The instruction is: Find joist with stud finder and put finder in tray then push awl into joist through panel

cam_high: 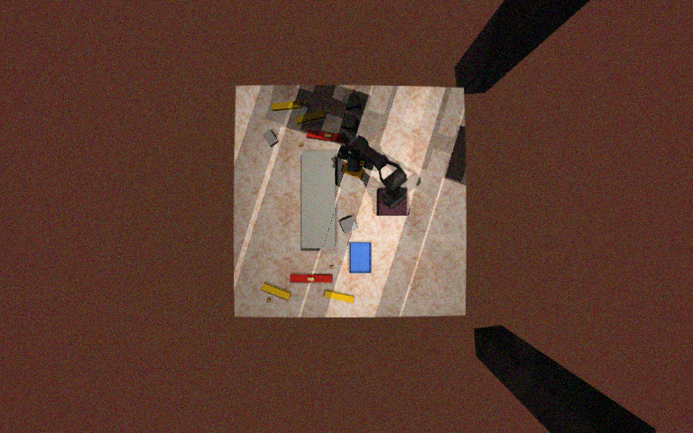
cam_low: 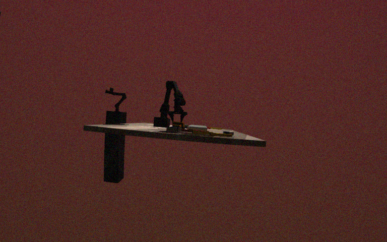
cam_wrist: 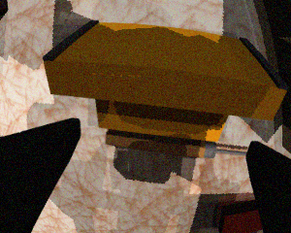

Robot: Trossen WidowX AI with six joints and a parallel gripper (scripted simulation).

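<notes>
The yellow stud finder (cam_high: 353,173) (cam_low: 178,123) (cam_wrist: 160,63) sits beside the upper right edge of the grey floor panel (cam_high: 313,204) (cam_low: 197,127), partly under the arm in the top view. My gripper (cam_low: 177,120) (cam_wrist: 167,139) is open and empty, low over it, pointing down. In the wrist view the stud finder's wide body lies ahead of the fingertips. A thin metal shaft (cam_wrist: 231,149) beside its lower part ends near the right finger; it looks like the awl's, but its handle is hard to make out in shadow. The blue tray (cam_high: 360,257) lies right of the panel's lower end.
A grey block (cam_high: 348,224) lies between the panel and the arm's base (cam_high: 383,210). Another grey block (cam_high: 270,137) is at the upper left. A red level (cam_high: 311,278) and yellow bars (cam_high: 275,290) (cam_high: 338,296) lie below the panel; another red level (cam_high: 318,134) lies above it.
</notes>
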